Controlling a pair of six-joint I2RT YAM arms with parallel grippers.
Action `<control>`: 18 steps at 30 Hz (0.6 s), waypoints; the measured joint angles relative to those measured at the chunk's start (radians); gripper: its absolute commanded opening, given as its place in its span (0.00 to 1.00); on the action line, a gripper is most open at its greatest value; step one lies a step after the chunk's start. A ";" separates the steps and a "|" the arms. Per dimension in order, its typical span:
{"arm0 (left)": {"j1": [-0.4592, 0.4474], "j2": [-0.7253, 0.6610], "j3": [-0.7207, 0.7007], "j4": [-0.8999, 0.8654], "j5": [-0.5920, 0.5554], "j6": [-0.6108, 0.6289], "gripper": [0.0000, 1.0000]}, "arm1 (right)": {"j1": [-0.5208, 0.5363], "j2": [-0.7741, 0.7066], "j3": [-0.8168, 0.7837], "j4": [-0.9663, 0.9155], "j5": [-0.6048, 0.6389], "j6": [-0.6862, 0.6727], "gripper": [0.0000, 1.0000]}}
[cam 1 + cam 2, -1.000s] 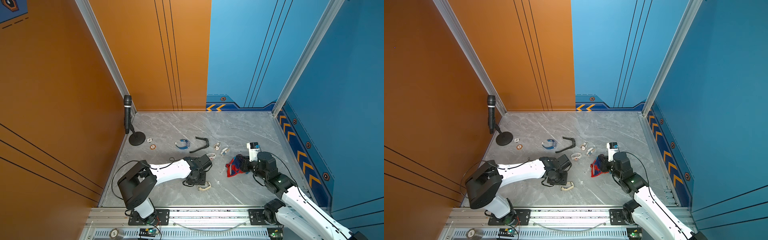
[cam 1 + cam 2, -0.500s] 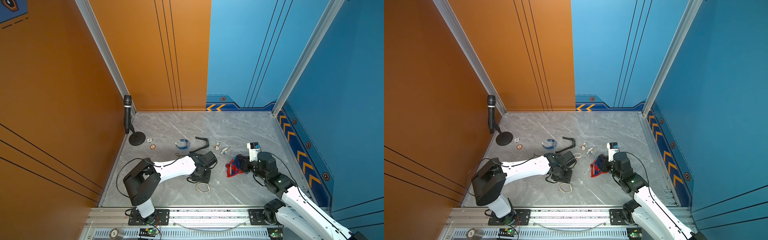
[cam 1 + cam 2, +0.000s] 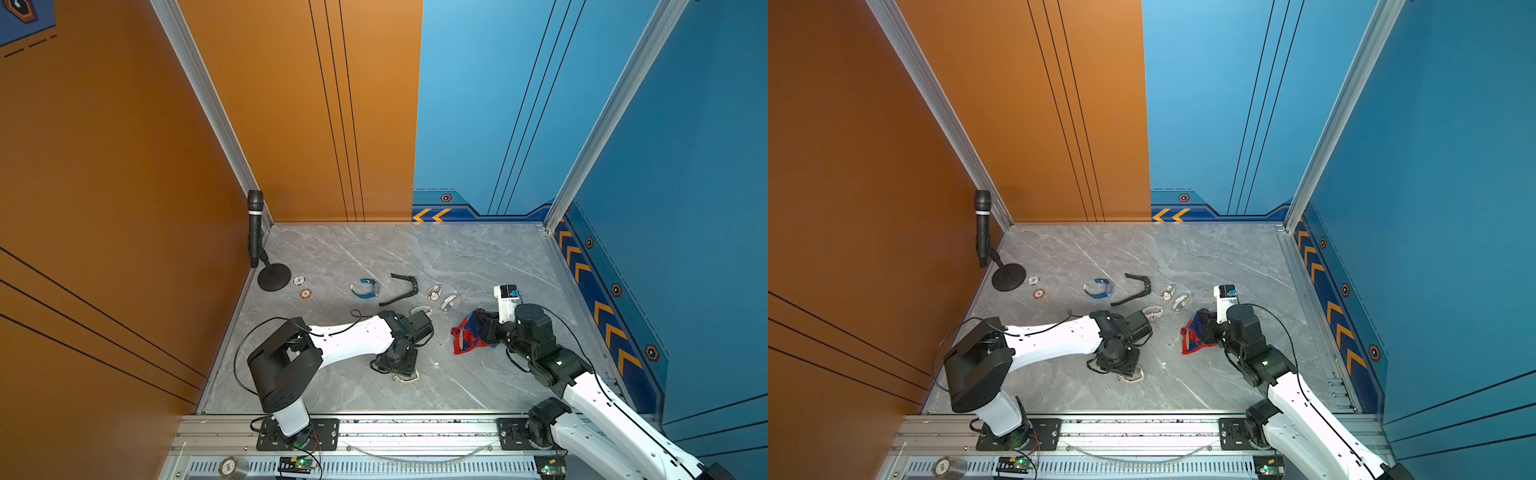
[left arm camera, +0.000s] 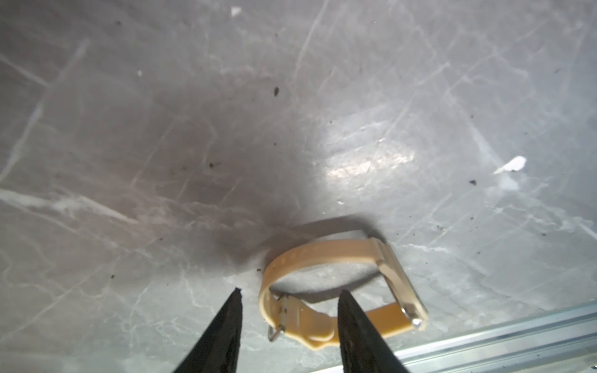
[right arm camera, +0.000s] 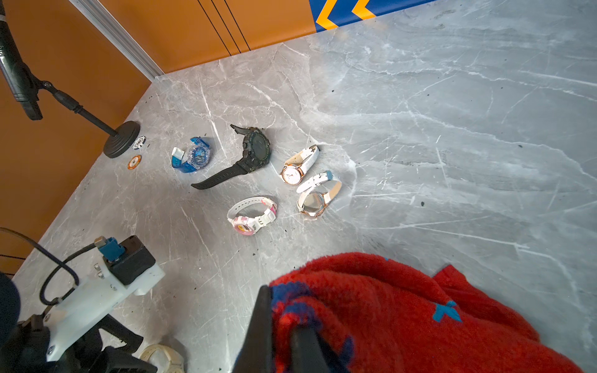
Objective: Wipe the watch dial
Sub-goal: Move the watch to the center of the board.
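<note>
A beige watch (image 4: 323, 253) lies on its side on the grey marble table, near the front rail, and shows in both top views (image 3: 406, 377) (image 3: 1133, 377). Its case (image 4: 400, 284) is seen edge-on, so the dial face is hidden. My left gripper (image 4: 290, 292) hangs just above it, open, with the buckle end of the strap between the two fingertips, neither of them touching it. My right gripper (image 5: 284, 310) is shut on a fold of the red and blue cloth (image 5: 387, 306), which rests bunched on the table to the right (image 3: 465, 338).
Several other watches lie mid-table: blue (image 5: 193, 156), black (image 5: 252, 151), two white-strapped ones (image 5: 295, 168) (image 5: 313, 197) and a pink-white one (image 5: 252, 214). A microphone on a stand (image 3: 255, 232) and two poker chips (image 3: 306, 294) sit at the left wall. The metal front rail (image 4: 484, 329) runs close in front of the beige watch.
The left wrist has shifted over the beige watch, with its jaws slightly narrower. The right arm and the cloth have not moved.
</note>
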 measured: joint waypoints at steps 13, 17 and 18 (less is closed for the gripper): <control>-0.005 0.021 -0.010 -0.003 -0.005 -0.013 0.18 | 0.000 0.000 -0.002 0.002 0.000 0.000 0.00; 0.006 0.045 -0.007 -0.005 -0.020 0.009 0.08 | 0.000 0.000 -0.002 0.002 0.000 0.000 0.00; 0.008 0.051 0.001 -0.013 -0.025 0.017 0.07 | 0.000 0.000 -0.002 0.002 0.000 0.000 0.00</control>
